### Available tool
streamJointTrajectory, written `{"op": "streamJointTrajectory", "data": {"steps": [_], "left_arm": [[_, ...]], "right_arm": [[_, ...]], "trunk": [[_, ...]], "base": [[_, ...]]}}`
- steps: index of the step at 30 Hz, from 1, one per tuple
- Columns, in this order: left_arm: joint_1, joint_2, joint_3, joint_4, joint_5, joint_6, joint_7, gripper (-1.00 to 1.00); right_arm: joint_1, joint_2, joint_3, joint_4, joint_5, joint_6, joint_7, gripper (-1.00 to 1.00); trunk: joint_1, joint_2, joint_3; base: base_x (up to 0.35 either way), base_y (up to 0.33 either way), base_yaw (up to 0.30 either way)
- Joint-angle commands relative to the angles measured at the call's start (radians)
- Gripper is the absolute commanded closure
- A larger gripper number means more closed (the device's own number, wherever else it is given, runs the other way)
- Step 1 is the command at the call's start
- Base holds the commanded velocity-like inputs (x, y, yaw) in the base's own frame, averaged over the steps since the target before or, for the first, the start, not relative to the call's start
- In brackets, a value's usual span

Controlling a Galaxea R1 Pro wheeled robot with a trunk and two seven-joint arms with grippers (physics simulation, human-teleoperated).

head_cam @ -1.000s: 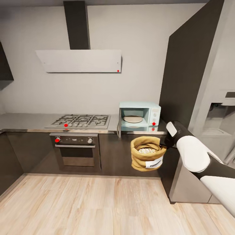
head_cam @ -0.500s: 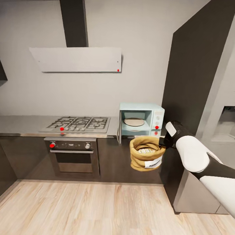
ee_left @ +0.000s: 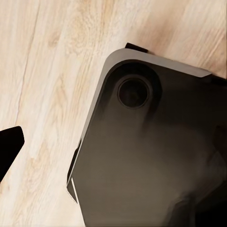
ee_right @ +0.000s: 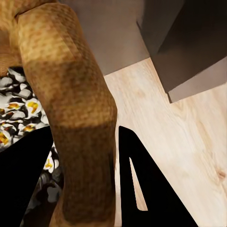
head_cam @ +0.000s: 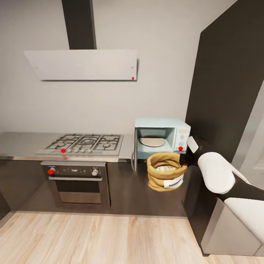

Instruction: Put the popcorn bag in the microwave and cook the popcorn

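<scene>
The tan popcorn bag (head_cam: 165, 176) hangs upright in front of the dark cabinets, just below the microwave (head_cam: 161, 135). My right gripper (head_cam: 183, 160) is shut on its rolled rim at the bag's right side. Whitish popcorn (head_cam: 165, 168) fills the bag's mouth. The pale blue microwave stands on the grey countertop (head_cam: 22, 143) with its door (head_cam: 134, 150) swung open and a round plate inside. In the right wrist view, the black fingers (ee_right: 144, 189) clamp the thick rim (ee_right: 71, 109), with kernels (ee_right: 19, 113) beside it. A black fingertip (ee_left: 8, 147) of my left gripper hangs over the wooden floor.
A gas hob (head_cam: 84, 143) lies on the counter left of the microwave, with a steel built-in oven (head_cam: 77, 181) below and a hood (head_cam: 82, 65) above. A tall dark cabinet (head_cam: 227, 91) rises right of the microwave. My own dark base (ee_left: 151, 156) is under the left wrist.
The whole view has shifted and the counter looks closer, so the camera has moved. The bag stays held in my right gripper at the same place before the microwave.
</scene>
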Motion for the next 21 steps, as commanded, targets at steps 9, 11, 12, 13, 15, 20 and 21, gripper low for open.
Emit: {"op": "streamJointTrajectory", "data": {"steps": [9, 11, 12, 13, 15, 20, 21], "left_arm": [[0.000, 0.000, 0.001, -0.002, 0.003, -0.002, 0.003, -1.00], [0.000, 0.000, 0.001, -0.002, 0.003, -0.002, 0.003, -1.00], [0.000, 0.000, 0.001, -0.002, 0.003, -0.002, 0.003, -1.00], [0.000, 0.000, 0.001, -0.002, 0.003, -0.002, 0.003, -1.00], [0.000, 0.000, 0.001, -0.002, 0.003, -0.002, 0.003, -1.00], [0.000, 0.000, 0.001, -0.002, 0.003, -0.002, 0.003, -1.00], [0.000, 0.000, 0.001, -0.002, 0.003, -0.002, 0.003, -1.00]], "right_arm": [[0.000, 0.008, 0.008, -0.097, 0.005, 0.003, 0.004, 1.00], [-0.003, 0.009, 0.009, -0.102, 0.004, 0.003, 0.005, 1.00], [-0.008, 0.009, 0.009, -0.098, 0.003, 0.003, 0.005, 1.00], [-0.015, 0.009, 0.009, -0.095, 0.002, 0.003, 0.005, 1.00], [-0.040, 0.015, 0.009, -0.079, -0.001, 0.003, 0.005, 1.00], [-0.127, 0.020, 0.008, 0.036, -0.003, 0.003, 0.005, 1.00], [-0.139, 0.020, 0.007, 0.059, -0.003, 0.003, 0.005, 1.00]], "trunk": [[0.001, -0.001, -0.001], [0.001, -0.001, -0.001], [0.001, -0.001, -0.001], [0.001, -0.001, -0.001], [0.001, -0.001, -0.001], [0.001, -0.001, -0.001], [0.001, -0.001, -0.001]], "base": [[0.045, 0.000, 0.000], [0.000, 0.000, 0.000], [0.000, 0.000, 0.000], [0.000, 0.000, 0.000], [0.000, 0.000, 0.000], [0.000, 0.000, 0.000], [0.000, 0.000, 0.000]]}}
